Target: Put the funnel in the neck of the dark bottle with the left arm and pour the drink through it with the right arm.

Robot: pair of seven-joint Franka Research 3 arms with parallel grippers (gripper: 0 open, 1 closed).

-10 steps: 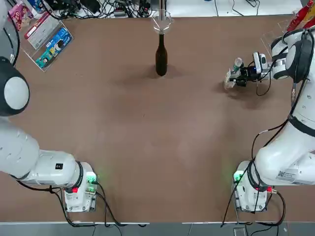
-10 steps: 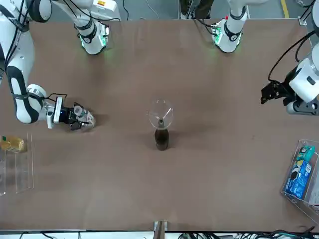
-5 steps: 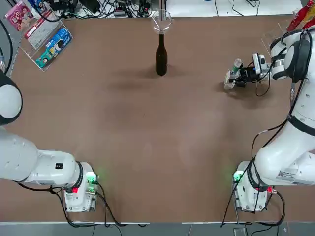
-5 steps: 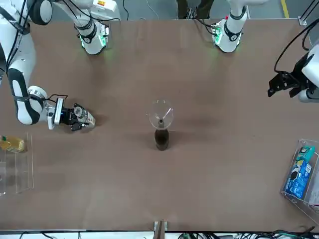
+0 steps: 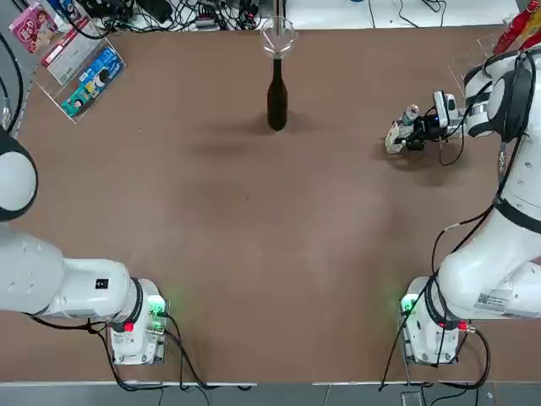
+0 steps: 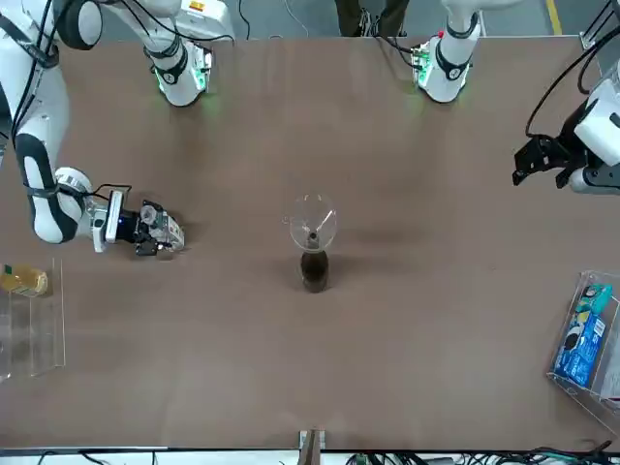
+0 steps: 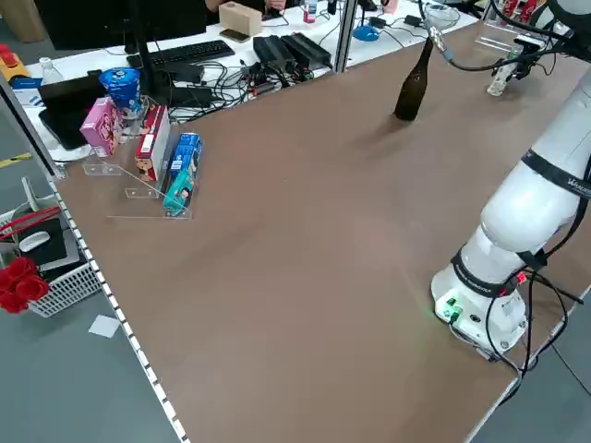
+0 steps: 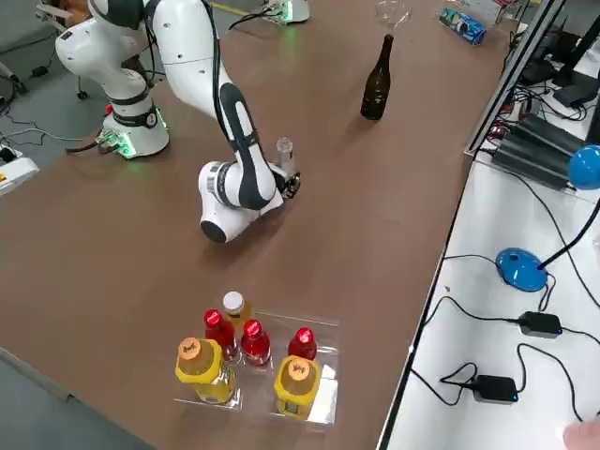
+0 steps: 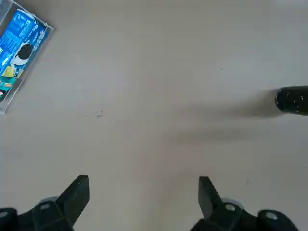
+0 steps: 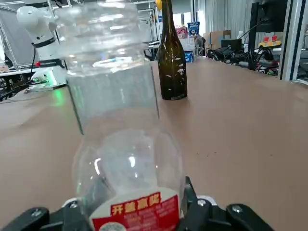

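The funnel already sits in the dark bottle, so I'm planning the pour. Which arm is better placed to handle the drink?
Right. The right gripper is at the drink, which stands upright. The left gripper hangs open over the opposite side of the table, far from it.

Dark bottle (image 5: pixel 276 103) upright well in from worktop (image 5: pixel 254 237) edges, funnel (image 5: pixel 277 39) in neck. Right claw (image 5: pixel 404 135) around clear drink bottle (image 5: pixel 402 129), well apart.
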